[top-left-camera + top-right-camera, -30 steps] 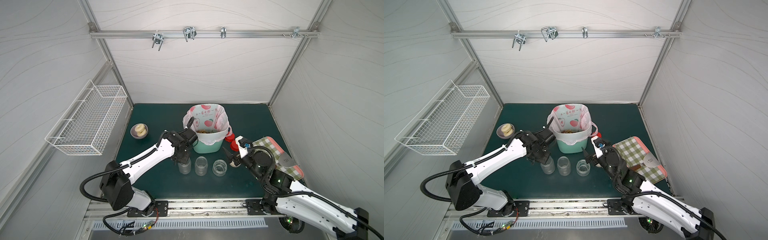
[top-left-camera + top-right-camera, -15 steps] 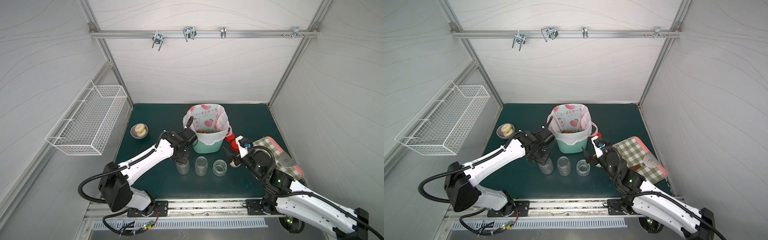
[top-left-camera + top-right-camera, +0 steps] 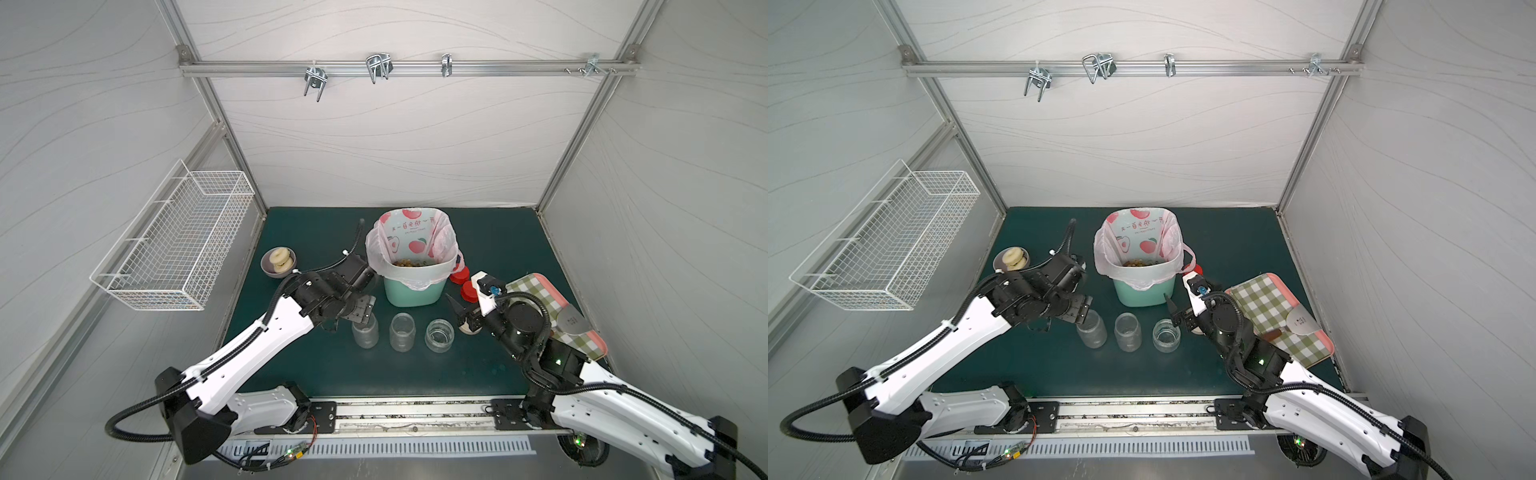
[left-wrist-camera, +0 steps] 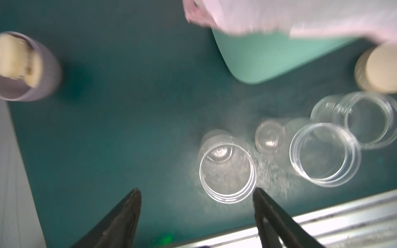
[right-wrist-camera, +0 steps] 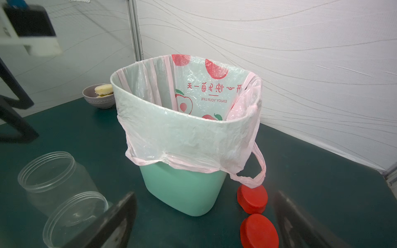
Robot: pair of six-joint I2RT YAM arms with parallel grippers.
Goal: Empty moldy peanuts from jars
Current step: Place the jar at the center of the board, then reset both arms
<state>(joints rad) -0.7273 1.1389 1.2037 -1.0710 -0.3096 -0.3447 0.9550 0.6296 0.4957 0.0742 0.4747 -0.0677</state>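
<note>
Three clear lidless jars stand in a row in front of the bin, seen in both top views: left jar (image 3: 365, 331) (image 3: 1092, 329), middle jar (image 3: 402, 332), squat jar (image 3: 439, 335). All look empty. The moldy peanuts (image 3: 409, 262) lie inside the bag-lined mint bin (image 3: 413, 291). My left gripper (image 3: 357, 309) (image 4: 196, 193) hangs open just above and behind the left jar (image 4: 227, 171), holding nothing. My right gripper (image 3: 463, 318) (image 5: 205, 199) stands open beside the squat jar (image 5: 75, 216), empty. Two red lids (image 5: 252, 198) (image 5: 258, 230) lie by the bin.
A beige lid (image 4: 378, 70) lies under my right gripper. A grey bowl with ring pastries (image 3: 278, 262) sits at the far left. A checked tray (image 3: 540, 291) with a metal scoop (image 3: 573, 320) fills the right side. A wire basket (image 3: 178, 241) hangs on the left wall.
My left gripper has opened and let go of the left jar, which stays upright on the mat. The right arm has not moved.
</note>
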